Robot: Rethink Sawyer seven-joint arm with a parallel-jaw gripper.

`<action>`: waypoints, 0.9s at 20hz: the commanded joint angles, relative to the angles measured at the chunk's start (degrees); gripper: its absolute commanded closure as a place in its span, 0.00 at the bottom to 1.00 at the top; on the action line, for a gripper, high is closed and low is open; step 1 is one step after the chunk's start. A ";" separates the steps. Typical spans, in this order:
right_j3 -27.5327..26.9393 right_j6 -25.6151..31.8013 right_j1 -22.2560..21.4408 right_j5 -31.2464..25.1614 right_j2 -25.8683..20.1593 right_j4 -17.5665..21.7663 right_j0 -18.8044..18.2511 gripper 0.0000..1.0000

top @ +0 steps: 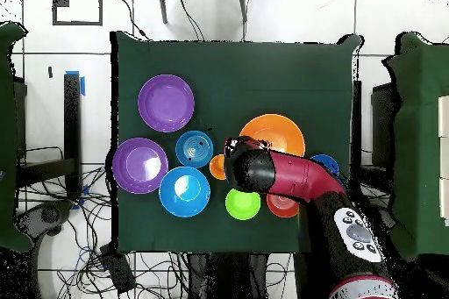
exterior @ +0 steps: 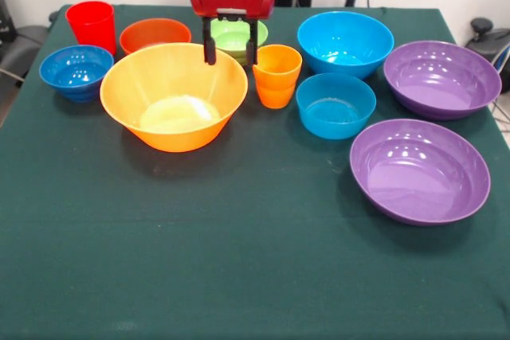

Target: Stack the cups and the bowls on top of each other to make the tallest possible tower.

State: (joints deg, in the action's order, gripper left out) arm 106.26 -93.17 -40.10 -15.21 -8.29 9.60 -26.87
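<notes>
My gripper point(exterior: 230, 52) is open and empty. It hangs above the far rim of the large yellow-orange bowl point(exterior: 174, 97), just in front of the green bowl point(exterior: 239, 36). The orange ridged cup point(exterior: 276, 76) stands right beside it. The red cup point(exterior: 92, 25), the orange-red bowl point(exterior: 154, 34) and the dark-blue bowl point(exterior: 76, 71) sit at the left. The big blue bowl point(exterior: 345, 42), the light-blue bowl point(exterior: 335, 105) and two purple bowls point(exterior: 441, 79) point(exterior: 419, 170) sit at the right. Every piece stands alone and upright. In the overhead view my arm point(top: 289, 181) hides the red cup.
The green cloth table point(exterior: 239, 268) carries most of the pieces in its far half as the front view shows it. In the overhead view, cables lie on the floor around the table point(top: 289, 67).
</notes>
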 commanded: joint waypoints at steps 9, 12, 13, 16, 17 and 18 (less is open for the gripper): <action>-1.20 -1.17 -5.40 -9.40 0.37 2.04 0.45 0.00; -2.12 -1.50 -5.73 -10.46 0.59 1.84 0.68 0.00; -2.44 -1.91 -5.60 -10.62 1.02 1.94 1.08 0.00; -2.24 -3.59 -5.30 -9.55 2.02 2.20 2.22 0.00; -2.16 -4.16 -5.48 -9.87 2.29 1.84 2.55 0.00; -2.08 -4.73 -5.65 -10.20 2.56 1.49 2.88 0.00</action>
State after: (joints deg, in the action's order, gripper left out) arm 106.13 -93.17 -46.21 -18.89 -5.91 9.63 -26.24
